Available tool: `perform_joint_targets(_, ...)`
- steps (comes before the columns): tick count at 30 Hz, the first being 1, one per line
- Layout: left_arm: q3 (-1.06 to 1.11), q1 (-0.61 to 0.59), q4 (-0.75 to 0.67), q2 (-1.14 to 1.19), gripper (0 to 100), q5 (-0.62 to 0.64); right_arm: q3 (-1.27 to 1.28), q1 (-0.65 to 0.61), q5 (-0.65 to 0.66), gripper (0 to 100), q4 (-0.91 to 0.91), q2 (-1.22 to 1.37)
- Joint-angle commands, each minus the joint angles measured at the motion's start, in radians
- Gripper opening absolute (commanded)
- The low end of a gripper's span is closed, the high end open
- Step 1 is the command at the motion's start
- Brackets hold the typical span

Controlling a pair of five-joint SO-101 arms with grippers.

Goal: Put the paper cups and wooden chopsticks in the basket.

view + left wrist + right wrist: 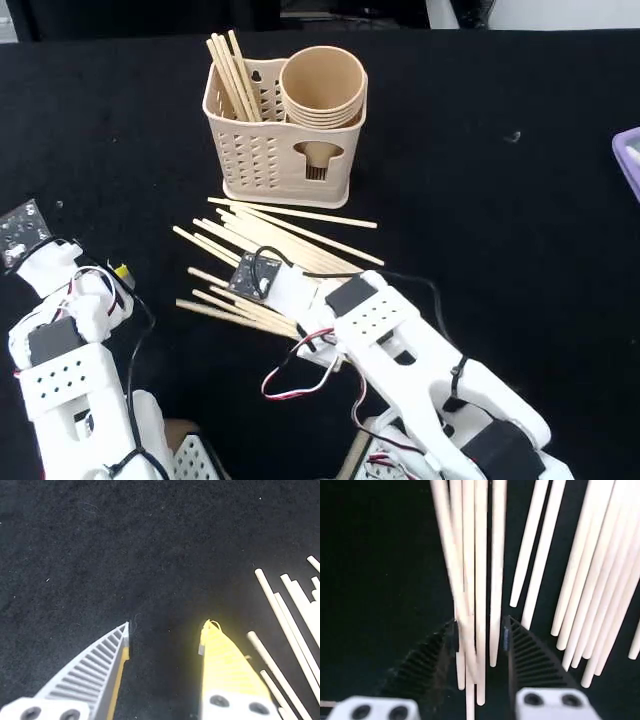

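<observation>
A beige slotted basket [260,160] stands at the back of the black table. It holds a stack of paper cups [322,85] and several upright wooden chopsticks [235,75]. More chopsticks [290,235] lie fanned out in front of it. My right gripper [480,627] is down on this pile, part open around a small bundle of chopsticks [477,580] that runs between its dark fingers [437,655]. My left gripper [165,627] is open over bare cloth at the table's left, with nothing between its fingers. The loose chopsticks' ends [290,625] lie beside it.
A purple object [628,155] pokes in at the right edge. The right arm [420,360] stretches from the front edge across the pile. The left arm [70,320] sits at the front left. Bare cloth surrounds the basket on both sides.
</observation>
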Motion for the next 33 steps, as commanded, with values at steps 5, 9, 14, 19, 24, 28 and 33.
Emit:
perform_joint_targets(5, -0.016, -0.007, -0.015, 0.003, 23, 0.0, -0.016, 0.015, 0.008, 10.3, -0.135, -0.013)
perform_joint_targets(9, -0.016, -0.007, -0.015, 0.003, 23, 0.0, -0.016, 0.014, 0.008, 10.3, -0.14, -0.013)
perform_joint_targets(14, -0.016, -0.007, -0.015, 0.003, 23, 0.0, -0.015, -0.002, 0.008, 10.3, -0.143, -0.007)
perform_joint_targets(19, -0.016, -0.007, -0.015, 0.003, 23, 0.0, -0.038, -0.021, -0.028, 10.3, -0.187, 0.119)
perform_joint_targets(24, -0.016, -0.007, -0.015, 0.003, 23, 0.0, -0.116, -0.021, -0.031, 9.9, -0.176, 0.265)
perform_joint_targets(28, -0.016, -0.007, -0.015, 0.003, 23, 0.0, -0.148, -0.018, -0.026, 0.5, -0.118, 0.246)
perform_joint_targets(33, -0.016, -0.007, -0.015, 0.003, 23, 0.0, -0.171, -0.017, -0.026, 1.1, -0.008, 0.107)
